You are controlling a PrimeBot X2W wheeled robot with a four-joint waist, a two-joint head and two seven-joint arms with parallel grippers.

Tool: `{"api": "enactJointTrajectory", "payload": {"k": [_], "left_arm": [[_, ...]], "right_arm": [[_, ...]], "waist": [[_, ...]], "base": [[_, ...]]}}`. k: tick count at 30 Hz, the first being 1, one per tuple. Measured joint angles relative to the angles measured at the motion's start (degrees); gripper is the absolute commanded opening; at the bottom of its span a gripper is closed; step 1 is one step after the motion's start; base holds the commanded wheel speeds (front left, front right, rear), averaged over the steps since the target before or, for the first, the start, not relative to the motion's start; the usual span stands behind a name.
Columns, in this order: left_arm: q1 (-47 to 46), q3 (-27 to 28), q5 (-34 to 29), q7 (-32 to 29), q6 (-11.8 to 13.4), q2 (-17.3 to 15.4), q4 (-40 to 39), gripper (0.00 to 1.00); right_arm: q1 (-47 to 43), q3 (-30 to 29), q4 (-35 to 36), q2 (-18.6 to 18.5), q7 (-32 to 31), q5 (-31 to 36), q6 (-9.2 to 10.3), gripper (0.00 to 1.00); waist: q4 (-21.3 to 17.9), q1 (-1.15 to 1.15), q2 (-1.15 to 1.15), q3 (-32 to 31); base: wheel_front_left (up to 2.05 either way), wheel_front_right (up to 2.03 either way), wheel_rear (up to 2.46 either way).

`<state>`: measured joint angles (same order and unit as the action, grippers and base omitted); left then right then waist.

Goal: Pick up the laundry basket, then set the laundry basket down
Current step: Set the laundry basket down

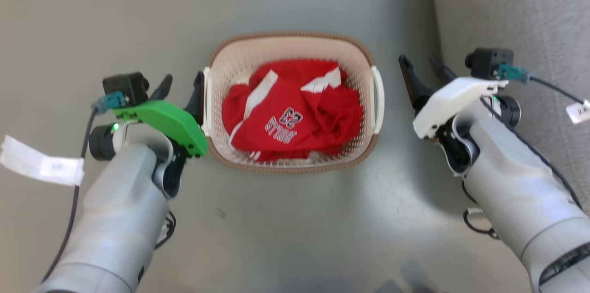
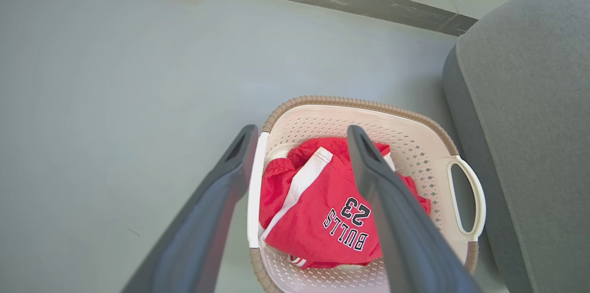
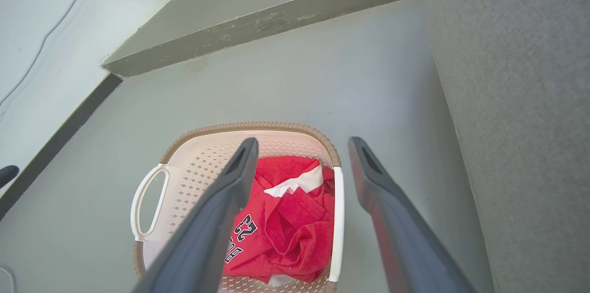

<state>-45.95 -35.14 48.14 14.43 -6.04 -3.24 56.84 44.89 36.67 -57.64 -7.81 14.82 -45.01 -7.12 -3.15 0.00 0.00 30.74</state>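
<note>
The laundry basket (image 1: 230, 65) sits on the grey-green floor (image 1: 92, 16), midway between the two arms in the head view. It is a rounded rectangle whose long axis runs left–right across that view, with a white handle at each short end and the open mouth facing straight up. The walls are cream, pierced with rows of small holes, and a brown woven-look rim (image 1: 290, 34) runs all round the top. Inside is a crumpled red garment (image 1: 295, 118) with white stripes and "BULLS 23" in outlined lettering, upside down to the head camera. It covers most of the bottom.

Left gripper (image 1: 183, 79): fingers spread, nothing held. Its inner finger lies just beside the left handle (image 1: 206, 99); contact cannot be told. In the left wrist view that handle shows between the two fingers, close to the outer one, while the other finger crosses over the garment.

Right gripper (image 1: 418, 60): fingers likewise spread and empty, standing off from the right handle (image 1: 379, 99) with bare floor between. In the right wrist view the handle falls between the two fingers, and the inner finger crosses over the basket's interior.

Grey upholstered furniture (image 1: 516, 7) flanks the basket's right end, near but apart.
</note>
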Motion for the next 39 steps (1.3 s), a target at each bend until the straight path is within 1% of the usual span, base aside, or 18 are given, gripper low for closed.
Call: {"api": "enactJointTrajectory", "payload": {"k": [5,6,12,18,24,27,34,35,39], "left_arm": [[3.5,1.8,-1.5,0.0,-0.1,-0.3,-2.3,1.00],[5.0,2.5,-2.5,0.0,-0.1,-0.7,-3.3,1.00],[9.3,5.2,-4.2,0.0,-0.1,-1.3,-6.4,1.00],[13.8,7.6,-6.7,0.0,-0.1,-1.4,-9.9,1.00],[19.1,10.7,-7.8,0.0,-0.1,-1.5,-13.4,1.00],[21.3,12.2,-9.4,0.0,0.1,-1.5,-15.8,1.00],[24.9,13.5,-12.5,0.0,0.4,-1.5,-20.3,1.00],[25.6,13.9,-13.2,0.0,0.6,-1.4,-20.8,1.00],[28.7,15.6,-14.4,0.0,1.1,-1.3,-23.3,1.00]], "right_arm": [[-3.3,-1.1,2.1,-0.9,0.0,1.2,0.00,1.00],[-4.5,-1.6,3.1,-1.2,0.0,2.0,0.00,1.00],[-8.2,-3.7,6.2,-1.4,0.0,3.7,0.00,1.00],[-13.3,-7.1,9.8,-1.8,0.0,5.1,0.01,1.00],[-18.2,-9.7,13.3,-1.2,0.0,6.4,0.05,1.00],[-20.4,-10.9,15.6,-1.1,0.0,7.4,0.08,1.00],[-24.5,-14.2,20.7,-1.2,-0.1,9.6,0.27,1.00],[-25.4,-14.7,21.7,-1.3,-0.1,10.3,0.69,1.00],[-28.2,-16.8,26.3,-1.5,-0.1,12.8,1.24,1.00]], "waist": [[0.0,0.00,0.00,-4.1],[0.0,0.00,0.00,-5.8],[0.2,0.00,0.00,-10.7],[0.4,0.00,0.00,-15.6],[0.7,0.00,0.00,-20.6],[0.6,0.00,0.00,-22.8],[0.6,0.00,0.00,-26.4],[0.7,0.00,0.00,-26.9],[1.1,0.00,0.00,-28.6]], "base": [[0.00,0.00,0.00],[0.00,0.00,0.00],[0.00,0.00,0.00],[0.00,0.00,0.00],[0.00,0.00,0.00],[0.00,0.00,0.00],[0.00,0.00,0.00],[0.00,0.00,0.00],[0.00,0.00,0.00]]}}
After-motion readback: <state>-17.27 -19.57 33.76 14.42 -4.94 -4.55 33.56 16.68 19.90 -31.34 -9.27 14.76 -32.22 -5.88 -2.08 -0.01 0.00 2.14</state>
